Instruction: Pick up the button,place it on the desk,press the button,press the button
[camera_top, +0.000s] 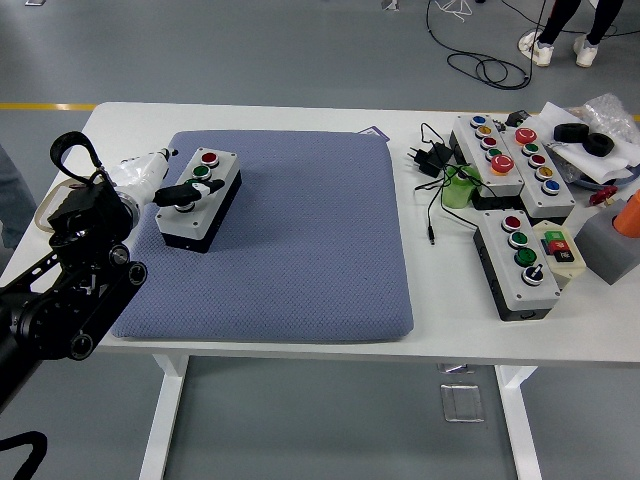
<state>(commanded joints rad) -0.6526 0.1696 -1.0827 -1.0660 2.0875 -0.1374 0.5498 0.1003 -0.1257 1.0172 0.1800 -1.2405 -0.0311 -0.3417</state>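
Note:
A grey button box (200, 198) with black sides lies on the blue-grey pad (300, 240), near the pad's far left corner. Its lid carries a red button (208, 158), a green button (201, 171) and a black knob (187, 207). My left hand (172, 186) comes in from the left and is held open just left of the box, with a black part of it reaching over the lid between the green button and the knob. It does not grip the box. The right arm is out of view.
On the table's right stand two long button boxes (512, 156) and a shorter one (522, 264) beside a small switch unit (560, 250). A black power adapter (430, 158), a green object (458, 190), a grey block (612, 244) and tape rolls (585, 138) lie around them. A person's feet (558, 46) show at the top.

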